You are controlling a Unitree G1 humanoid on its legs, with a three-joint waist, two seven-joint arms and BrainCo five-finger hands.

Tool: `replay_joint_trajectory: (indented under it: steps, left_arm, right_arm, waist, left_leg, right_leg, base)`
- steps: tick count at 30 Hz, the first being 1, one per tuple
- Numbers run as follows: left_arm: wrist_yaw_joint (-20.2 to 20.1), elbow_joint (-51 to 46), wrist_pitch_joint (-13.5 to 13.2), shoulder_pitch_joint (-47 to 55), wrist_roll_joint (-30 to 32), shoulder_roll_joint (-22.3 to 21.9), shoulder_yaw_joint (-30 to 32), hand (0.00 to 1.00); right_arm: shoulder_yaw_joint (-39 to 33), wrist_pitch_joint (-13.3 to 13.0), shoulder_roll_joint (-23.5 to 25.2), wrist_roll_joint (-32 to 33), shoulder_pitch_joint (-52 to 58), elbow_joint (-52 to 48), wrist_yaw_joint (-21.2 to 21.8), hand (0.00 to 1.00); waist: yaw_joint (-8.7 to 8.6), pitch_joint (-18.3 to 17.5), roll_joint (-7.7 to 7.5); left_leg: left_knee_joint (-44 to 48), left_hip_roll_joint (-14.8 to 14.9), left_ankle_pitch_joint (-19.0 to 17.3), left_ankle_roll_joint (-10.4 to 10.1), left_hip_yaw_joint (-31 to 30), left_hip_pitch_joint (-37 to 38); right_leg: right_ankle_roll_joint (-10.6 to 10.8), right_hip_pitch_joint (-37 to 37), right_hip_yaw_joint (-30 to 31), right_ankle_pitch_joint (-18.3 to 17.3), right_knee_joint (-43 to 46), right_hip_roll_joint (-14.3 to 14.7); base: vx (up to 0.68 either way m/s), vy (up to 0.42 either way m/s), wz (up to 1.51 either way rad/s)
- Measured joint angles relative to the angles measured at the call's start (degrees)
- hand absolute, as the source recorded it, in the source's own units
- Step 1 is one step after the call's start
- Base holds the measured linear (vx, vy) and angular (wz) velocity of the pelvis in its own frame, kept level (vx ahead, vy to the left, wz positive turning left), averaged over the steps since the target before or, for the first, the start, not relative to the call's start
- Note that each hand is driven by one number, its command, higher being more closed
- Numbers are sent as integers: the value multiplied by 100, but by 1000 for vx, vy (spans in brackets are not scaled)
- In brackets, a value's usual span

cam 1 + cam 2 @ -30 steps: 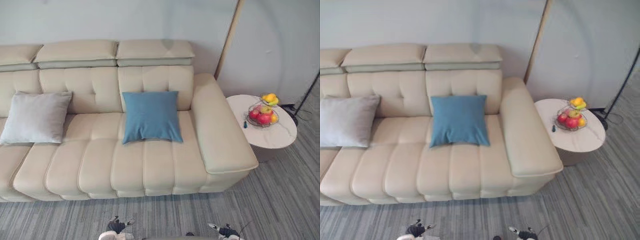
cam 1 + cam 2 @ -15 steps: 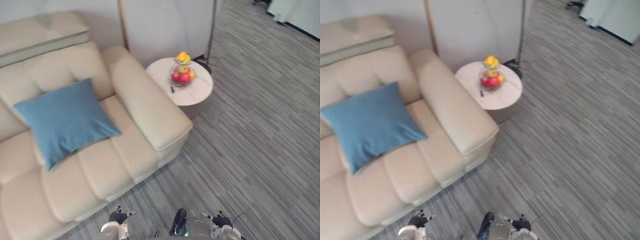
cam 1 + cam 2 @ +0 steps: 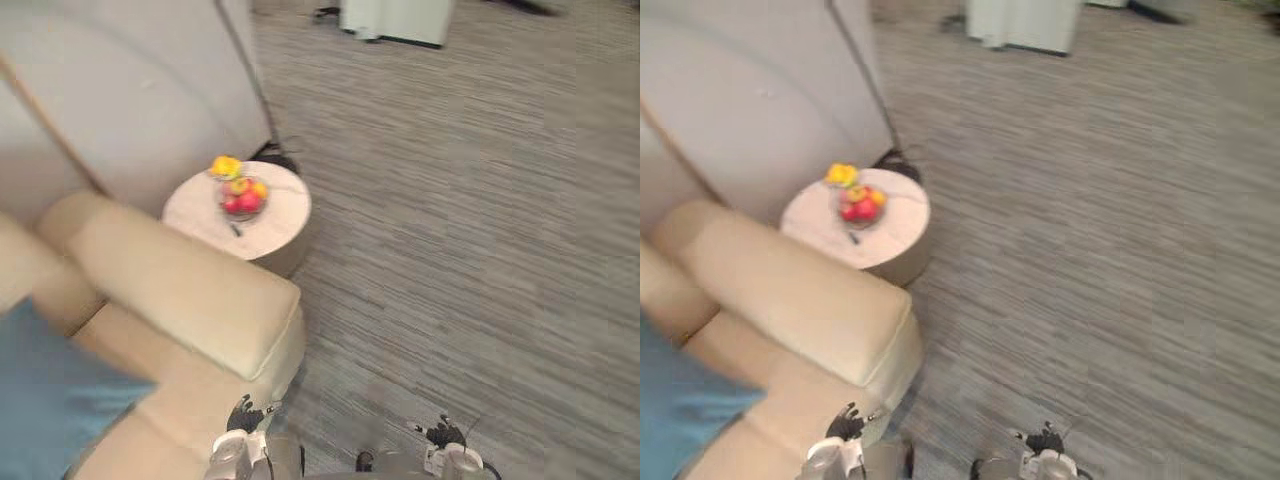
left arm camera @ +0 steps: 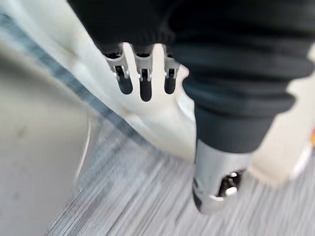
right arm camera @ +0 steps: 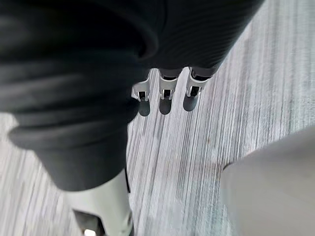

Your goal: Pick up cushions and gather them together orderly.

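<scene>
Whole view swung right, camera turn, not objects: blue cushion [image 3: 45, 405] now at lower-left edge on beige sofa [image 3: 190, 290], fruit basket [image 3: 241, 196] on round side table [image 3: 278, 228]. Left hand [image 4: 144, 83], right hand [image 5: 166, 98] hang low, fingers straight, empty, likely idle while body turns; cushion untouched

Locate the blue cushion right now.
The blue cushion is at the eye views' lower-left edge, partly cut off, lying on the beige sofa seat beside its armrest, with the round side table beyond that.
</scene>
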Motion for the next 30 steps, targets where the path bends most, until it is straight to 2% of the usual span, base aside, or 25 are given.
replay_joint_trajectory:
  steps: [2, 4, 5, 7, 8, 9, 10, 11, 12, 14, 15, 17, 18, 19, 20, 21, 22, 23, 25, 26, 27, 28, 29, 30]
  left_arm:
    - [0, 49, -1, 3, 5, 48, 11, 0]
    - [0, 65, 24, 0, 4, 50, 10, 0]
    - [1, 63, 27, 13, 4, 58, 9, 0]
    - [1, 87, 94, 1, 4, 66, -81, 0]
    - [0, 86, 110, -9, 4, 72, -175, 0]
    - [-2, 108, 117, -8, 4, 112, -280, 0]
    - [-2, 206, 127, -31, 4, 141, -347, 0]
    - [-2, 286, 137, -55, 3, 164, -412, 0]
    - [-5, 394, 154, -55, 3, 134, -587, 0]
    - [-9, 441, 157, -73, 5, 50, -792, 0]
    - [-6, 434, 152, -83, 8, 41, -851, 0]
    - [-7, 407, 154, -105, 21, 62, -910, 0]
    - [-4, 346, 158, -113, 24, 72, -735, 0]
    - [2, 251, 151, -110, 24, 138, -675, 0]
    - [3, 152, 145, -62, 31, 154, -689, 0]
    - [6, 70, 142, -7, 31, 132, -688, 0]
    - [5, 18, 125, 62, 29, 137, -693, 0]
    - [7, 8, 124, 75, 27, 120, -693, 0]
    - [5, -78, 109, 100, 12, 60, -608, 0]
    - [7, -119, 97, 104, 11, -14, -427, 0]
    - [6, -167, 92, 121, 7, -45, -276, 0]
    - [5, -166, 91, 144, -7, -41, -233, 0]
    - [1, -162, 94, 183, -9, -18, -236, 0]
    - [-1, -173, 99, 201, -3, 35, -226, 0]
  right_arm:
    - [61, 3, 51, -6, 48, 0, 8, 0]
    - [158, 5, 60, -7, 12, 4, 26, 0]
    - [173, 8, 138, -9, -53, 3, 43, 0]
    - [160, -14, 201, -39, -91, -20, 50, 0]
    - [142, -4, 208, -122, -97, -13, 51, 0]
    - [127, 3, 214, -226, -101, -5, 51, 0]
    - [42, -3, 203, -236, -115, 5, 50, 0]
    - [-76, -7, 170, -238, -121, 16, 47, 0]
    - [-191, -25, 26, -235, -121, 68, 41, 0]
    - [-278, -27, -175, -228, -134, 277, 35, 0]
    - [-292, -2, -281, -227, -132, 465, 24, 0]
    - [-295, 13, -324, -215, -79, 517, -1, 0]
    - [-289, 7, -306, -213, -58, 467, -10, 0]
    - [-286, 10, -280, -211, -73, 448, -12, 0]
    - [-285, 12, -275, -203, -115, 434, -25, 0]
    - [-292, 10, -277, -191, -152, 437, -30, 0]
    - [-294, 14, -272, -145, -189, 438, -35, 0]
    - [-295, 14, -269, -105, -182, 433, -47, 0]
    - [-289, 33, -270, -103, -163, 410, -110, 0]
    - [-287, 35, -260, -101, -155, 384, -123, 0]
    - [-286, 35, -251, -104, -151, 378, -125, 0]
    - [-289, 36, -243, -101, -144, 371, -124, 0]
    - [-298, 37, -199, -90, -117, 364, -122, 0]
    - [-290, 38, -113, -51, -28, 256, -120, 0]
  waist:
    - [12, -69, -103]
    - [85, -70, -90]
    - [104, -74, -69]
    - [60, -98, -23]
    - [73, -100, -11]
    - [80, -98, -4]
    - [68, -105, 8]
    - [66, -109, 70]
    - [44, -144, 243]
    - [14, -229, 391]
    - [10, -224, 393]
    - [-10, -133, 440]
    - [-12, -15, 435]
    - [33, 109, 370]
    - [133, 122, 374]
    - [151, 128, 402]
    - [159, 144, 413]
    - [182, 157, 404]
    - [252, 193, 426]
    - [335, 195, 444]
    - [397, 185, 460]
    - [418, 176, 468]
    - [431, 50, 430]
    - [430, -35, 269]
  left_leg:
    - [-230, 79, 9, 21, 678, 248]
    - [-473, 140, 22, 42, 1286, 499]
    - [-562, 179, 25, 47, 1686, 650]
    - [-591, 251, 24, 48, 2114, 728]
    - [-627, 288, 25, 48, 2287, 804]
    - [-660, 317, 25, 47, 2510, 927]
    - [-678, 329, 28, 43, 2542, 1035]
    - [-723, 337, 34, 33, 2543, 1138]
    - [-884, 335, 79, -40, 2546, 1298]
    - [-952, 337, 199, -112, 2541, 1390]
    - [-764, 378, 285, -161, 2519, 1353]
    - [179, 685, 296, -179, 2443, 1161]
    - [1315, 989, 468, 143, 2280, 857]
    - [2036, 1099, 597, 472, 1990, 557]
    - [2494, 992, 242, 361, 1497, 243]
    - [2536, 850, 13, 289, 1218, 16]
    - [2264, 591, -163, 246, 942, -255]
    - [1873, 419, -188, 221, 784, -412]
    - [1127, 117, -156, 190, 476, -682]
    - [582, -17, -60, 60, 211, -829]
    - [0, -31, 81, -86, 28, -847]
    - [-62, 1, 320, -119, -42, -828]
    - [-17, -44, 508, 20, -58, -766]
    - [25, -74, 432, 134, 123, -728]
  right_leg:
    - [67, -45, 209, 53, 22, -55]
    - [171, -260, -313, 133, 188, -254]
    - [209, -370, -900, 160, 308, -440]
    - [256, -389, -2502, 150, 341, -921]
    - [171, -367, -3323, 146, 376, -1146]
    - [-20, -329, -4052, 151, 378, -1333]
    - [-151, -288, -4180, 147, 392, -1306]
    - [-170, -246, -4093, 144, 384, -1242]
    - [-175, -161, -3868, 142, 192, -1074]
    - [-224, -123, -3679, 181, -24, -917]
    - [-236, -78, -3584, 190, -131, -850]
    - [-270, 135, -3388, 209, -343, -651]
    - [-317, 357, -3207, 188, -466, -432]
    - [-422, 500, -2989, 132, -527, -373]
    - [-512, 530, -2649, 67, -499, -277]
    - [-595, 542, -2455, -3, -510, -223]
    - [-657, 551, -2155, -41, -500, -160]
    - [-661, 587, -1928, -49, -503, -146]
    - [-720, 646, -1409, -152, -499, -56]
    - [-674, 667, -1105, -194, -498, -7]
    - [-598, 683, -815, -239, -501, 74]
    - [-551, 727, -630, -266, -518, 142]
    - [-484, 781, -279, -311, -600, 164]
    - [-349, 813, -54, -378, -664, 88]
  base:
    - [161, 179, -138]
    - [148, 156, -158]
    - [111, 77, -157]
    - [76, 16, -128]
    - [135, -51, -120]
    - [149, -89, -126]
    - [162, -160, -112]
    - [140, -178, -96]
    - [125, -165, -80]
    - [126, -125, -59]
    - [180, -168, -47]
    - [125, -174, -58]
    - [55, -162, -80]
    - [40, -122, -118]
    - [44, -44, -127]
    - [103, 45, -155]
    - [127, 56, -146]
    - [187, 85, -161]
    - [188, 122, -145]
    - [212, 171, -162]
    - [298, 228, -165]
    - [351, 230, -152]
    - [470, 280, -132]
    - [448, 242, -120]
